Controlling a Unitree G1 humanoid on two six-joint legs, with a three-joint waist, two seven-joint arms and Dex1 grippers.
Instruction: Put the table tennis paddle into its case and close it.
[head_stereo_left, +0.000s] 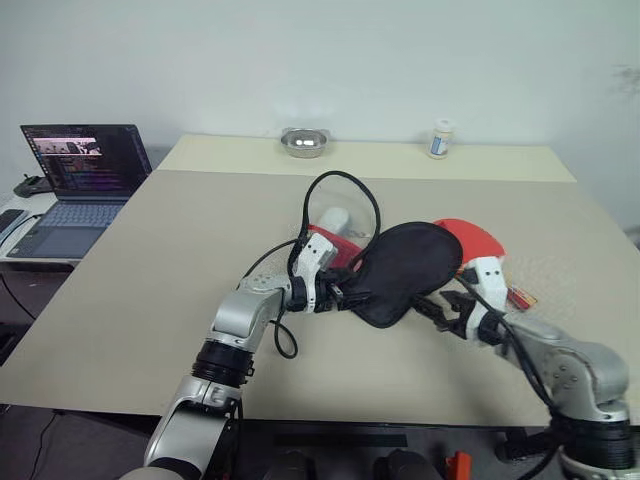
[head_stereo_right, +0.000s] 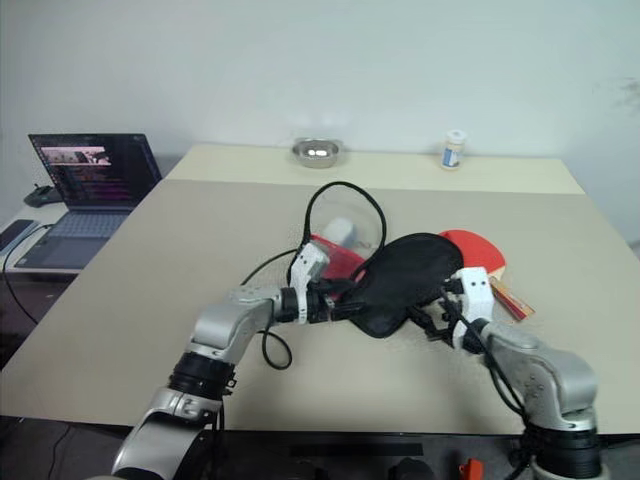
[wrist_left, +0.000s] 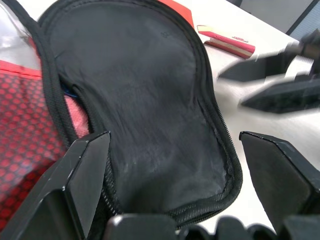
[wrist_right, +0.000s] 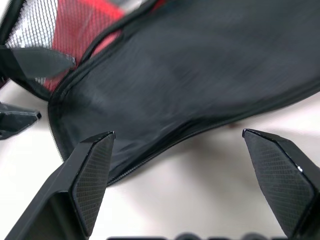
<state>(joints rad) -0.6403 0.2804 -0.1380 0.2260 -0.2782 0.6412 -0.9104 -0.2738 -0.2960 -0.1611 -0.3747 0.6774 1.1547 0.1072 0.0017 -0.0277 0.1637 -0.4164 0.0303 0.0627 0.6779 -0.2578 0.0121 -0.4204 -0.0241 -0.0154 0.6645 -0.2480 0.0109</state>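
Currently, the case (head_stereo_left: 400, 272) is draped black-side up over the table tennis paddle (head_stereo_left: 478, 240), whose red blade protrudes behind it. Both the left gripper (head_stereo_left: 345, 293) and right gripper (head_stereo_left: 440, 312) are spread wide, empty, flanking the case. A careless closing could catch fabric alone, dragging it off the paddle.

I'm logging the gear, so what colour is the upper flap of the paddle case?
Black, edged with a black zipper; the case shows best in the left wrist view.

Silver arms, white wrists, black jaws, looping black cables.
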